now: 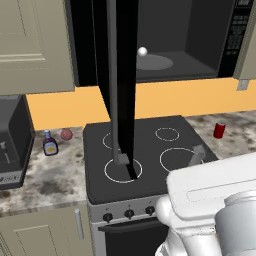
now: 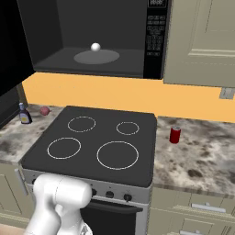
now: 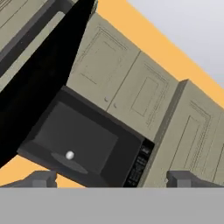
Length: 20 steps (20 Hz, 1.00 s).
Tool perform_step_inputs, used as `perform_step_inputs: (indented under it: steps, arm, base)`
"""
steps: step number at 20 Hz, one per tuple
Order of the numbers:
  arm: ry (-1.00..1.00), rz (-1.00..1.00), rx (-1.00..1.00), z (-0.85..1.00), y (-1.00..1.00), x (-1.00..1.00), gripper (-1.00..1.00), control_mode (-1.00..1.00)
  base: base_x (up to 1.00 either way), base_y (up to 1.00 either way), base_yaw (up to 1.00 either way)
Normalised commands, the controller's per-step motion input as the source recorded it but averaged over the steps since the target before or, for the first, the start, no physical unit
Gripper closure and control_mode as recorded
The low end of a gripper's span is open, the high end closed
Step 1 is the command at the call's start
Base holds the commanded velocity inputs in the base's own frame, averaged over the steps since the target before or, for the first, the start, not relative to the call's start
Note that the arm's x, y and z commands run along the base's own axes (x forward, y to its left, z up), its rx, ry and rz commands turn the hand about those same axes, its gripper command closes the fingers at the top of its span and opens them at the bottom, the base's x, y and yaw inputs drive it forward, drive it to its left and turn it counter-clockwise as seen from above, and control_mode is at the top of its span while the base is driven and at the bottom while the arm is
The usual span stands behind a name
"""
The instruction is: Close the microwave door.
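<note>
Kitchen above stove (image 1: 145,150); microwave door (image 1: 122,75) glossy black, swung wide, grey bar handle (image 1: 114,85); I see fingers (image 3: 43,178) spread.

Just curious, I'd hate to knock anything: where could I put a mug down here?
The marbled counter right of the red can is bare. So is the black stovetop. It's crowded left, by the dark sauce bottle and reddish ball.
</note>
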Motion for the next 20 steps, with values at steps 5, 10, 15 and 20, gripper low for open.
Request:
perform_step_inputs:
  steps: [5, 10, 15, 20]
  arm:
    - [-0.07, -0.39, -0.14, -0.24, 1.0, -0.01, -1.0, -1.0]
    - [0.0, -0.23, -0.2, -0.38, 0.95, 0.74, -1.0, -1.0]
    - [0.0, -0.08, -0.14, -0.44, 0.68, 1.0, -1.0, -1.0]
    - [0.0, -0.06, -0.16, -0.37, 0.49, 1.0, -1.0, -1.0]
  base:
    - [0.0, 0.0, 0.0]
    - [0.0, 0.0, 0.0]
    - [0.0, 0.0, 0.0]
    - [0.0, 0.0, 0.0]
